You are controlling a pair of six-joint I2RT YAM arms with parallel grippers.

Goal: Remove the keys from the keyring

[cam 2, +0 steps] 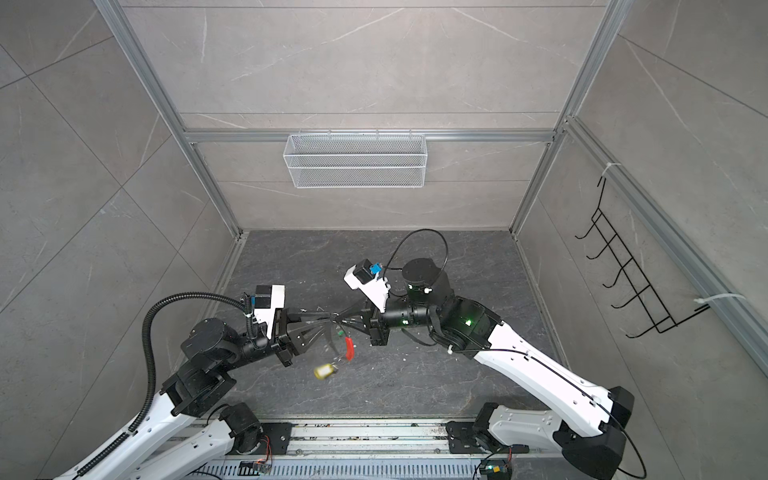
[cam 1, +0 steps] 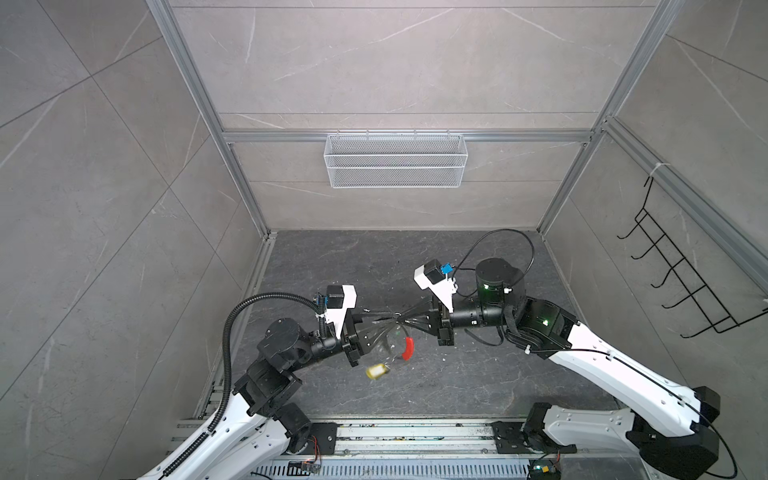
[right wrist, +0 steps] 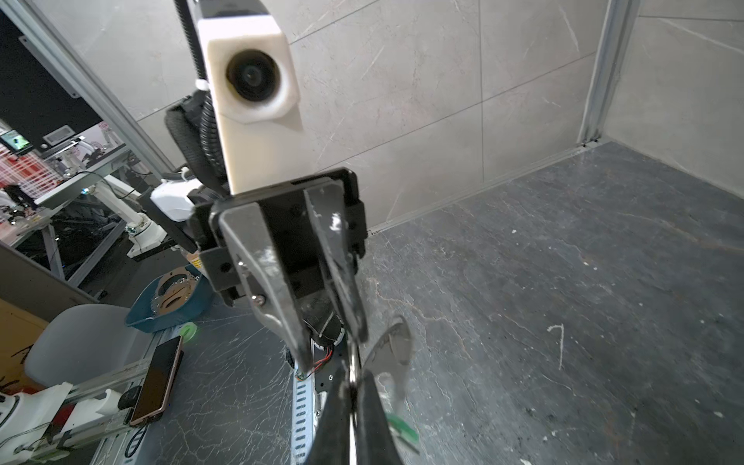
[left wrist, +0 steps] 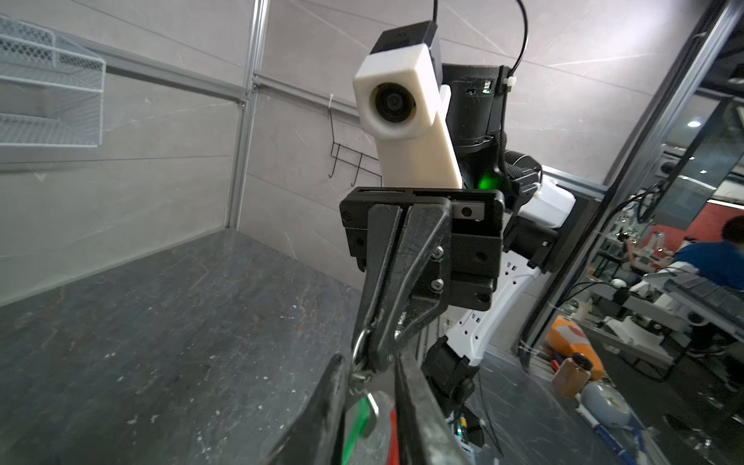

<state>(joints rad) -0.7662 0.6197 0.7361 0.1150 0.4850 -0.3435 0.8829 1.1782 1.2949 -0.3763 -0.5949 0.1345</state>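
Both grippers meet above the middle of the dark table. My right gripper (cam 1: 405, 323) (right wrist: 350, 382) is shut on the thin wire of the keyring (right wrist: 353, 362). The loop hangs below it, with its red sleeve (cam 1: 409, 348) (cam 2: 350, 348) showing in both top views. My left gripper (cam 1: 388, 328) (left wrist: 367, 358) is open, its fingers on either side of the right gripper's tip. The green key (left wrist: 356, 422) (right wrist: 402, 428) dangles between them. The yellow key (cam 1: 376, 371) (cam 2: 324, 370) is blurred, lower and nearer the front; I cannot tell whether it hangs on the loop.
A white mesh basket (cam 1: 395, 160) hangs on the back wall. A black wire hook rack (cam 1: 681, 266) is fixed to the right wall. The arms' mounting rail (cam 1: 415, 436) runs along the table's front edge.
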